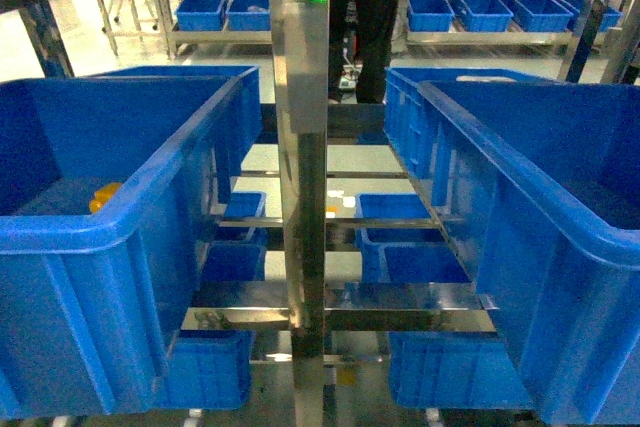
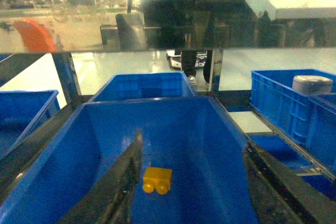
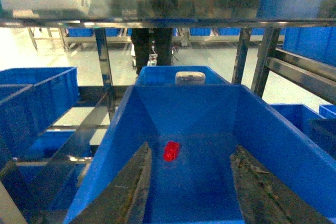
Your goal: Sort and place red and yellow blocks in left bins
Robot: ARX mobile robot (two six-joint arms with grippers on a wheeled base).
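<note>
An orange-yellow two-stud block (image 2: pixel 157 180) lies on the floor of a deep blue bin (image 2: pixel 226 124), studs toward the camera. My left gripper (image 2: pixel 192 141) hangs open above that bin, holding nothing; the block is just right of its left finger (image 2: pixel 128 177). The head view shows the same yellow block (image 1: pixel 104 196) inside the left bin (image 1: pixel 150 207). A red block (image 3: pixel 170 151) lies on the floor of another blue bin (image 3: pixel 252 114). My right gripper (image 3: pixel 191 148) is open and holding nothing above it, the red block near its left finger (image 3: pixel 137 177). Neither gripper appears in the head view.
A steel rack post (image 1: pixel 300 147) stands between the left bin and the right blue bin (image 1: pixel 520 197). More blue bins sit on lower shelves (image 1: pixel 410 237) and behind. A white object (image 3: pixel 190 77) rests on the far bin. A steel shelf beam (image 2: pixel 157 19) runs overhead.
</note>
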